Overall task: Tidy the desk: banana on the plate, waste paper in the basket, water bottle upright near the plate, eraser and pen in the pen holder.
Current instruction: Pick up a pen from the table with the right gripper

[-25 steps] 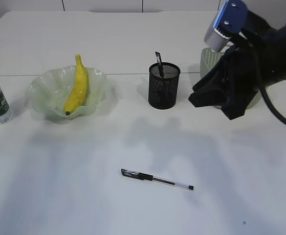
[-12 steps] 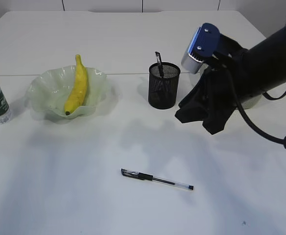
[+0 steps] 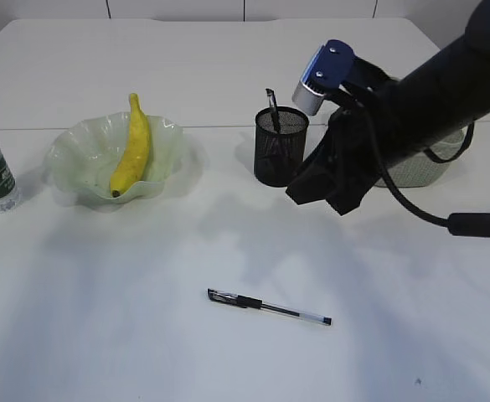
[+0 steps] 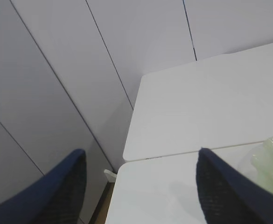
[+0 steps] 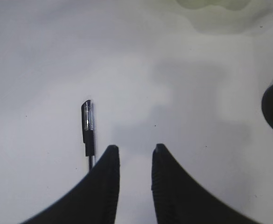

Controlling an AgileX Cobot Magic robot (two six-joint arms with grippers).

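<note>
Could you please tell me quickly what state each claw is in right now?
Left claw: open, holding nothing.
Right claw: partly open with a narrow gap, holding nothing; the pen lies on the table beside it.

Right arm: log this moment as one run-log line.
right gripper: empty, jaws slightly apart, above table | pen: lying loose on table | pen holder: one pen inside | banana: on plate
</note>
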